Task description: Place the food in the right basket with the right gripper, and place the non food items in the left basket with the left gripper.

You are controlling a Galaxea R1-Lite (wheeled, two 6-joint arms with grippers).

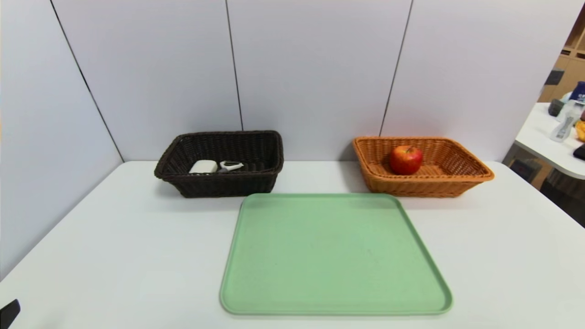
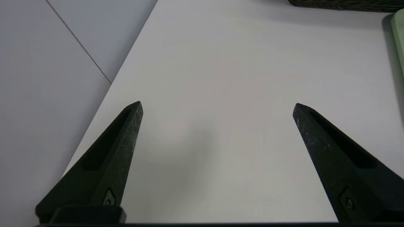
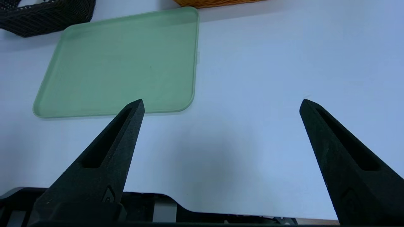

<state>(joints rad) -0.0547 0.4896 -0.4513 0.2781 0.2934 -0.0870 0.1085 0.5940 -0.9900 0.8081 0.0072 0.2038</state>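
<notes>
A red apple [image 1: 405,159] lies in the orange wicker basket [image 1: 461,180] at the back right. The dark brown basket [image 1: 228,185] at the back left holds a white case [image 1: 204,167] and a white and grey peeler-like tool [image 1: 230,166]. The green tray [image 1: 333,256] in front of the baskets carries nothing. My left gripper [image 2: 217,105] hangs open over bare table near the front left, nothing between its fingers. Over the front right of the table my right gripper [image 3: 222,102] is open and holds nothing. A dark bit of the left arm [image 1: 9,312] shows at the head view's lower left corner.
A grey panel wall [image 1: 292,68] closes off the back and left of the white table [image 1: 114,256]. A second table [image 1: 555,141] with bottles stands beyond the right side. The near table edge [image 3: 221,212] lies just under my right gripper.
</notes>
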